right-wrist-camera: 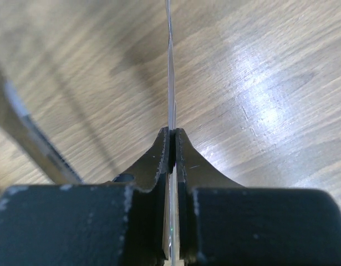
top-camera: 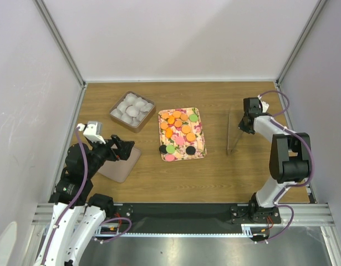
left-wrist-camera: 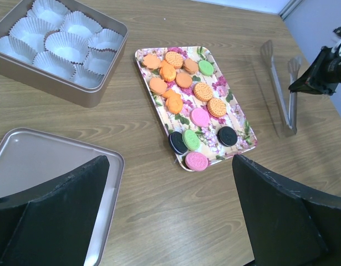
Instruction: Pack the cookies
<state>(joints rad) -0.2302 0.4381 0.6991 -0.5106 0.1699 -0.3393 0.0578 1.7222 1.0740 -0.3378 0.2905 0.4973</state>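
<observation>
A wood-grain worktop (top-camera: pixel 214 172) fills the floor of a booth with plain pale walls (top-camera: pixel 176 39) on three sides and metal posts in the far corners. A black strip and a metal rail run along the near edge, where the arms are bolted.

At the far left, the left gripper (top-camera: pixel 121 148) hangs over a shallow metal lid (left-wrist-camera: pixel 42 160) that lies flat on the wood, its fingers (left-wrist-camera: pixel 65 216) spread wide apart and holding nothing. Behind the lid is a square tin (left-wrist-camera: pixel 48 83) packed with white crinkled paper cups (left-wrist-camera: pixel 65 44). Just right of the tin, near the middle of the worktop, lies a floral tray (left-wrist-camera: pixel 224 91). The cookies (left-wrist-camera: pixel 202 91) are all on it: orange ones mostly at the far end, with pink, green and black ones toward the near end. Well to the right lie metal tongs (left-wrist-camera: pixel 276 88). The right gripper (right-wrist-camera: pixel 171 138) has its fingers pressed together on one thin arm of them, seen edge-on from the wrist.

From above, the left arm covers part of the lid. The left wrist view cuts off the tin and the lid at its edge and shows only a dark tip of the right arm. The second tong arm is a blur in the right wrist view. Some cookies overlap, so an exact count is hard.
</observation>
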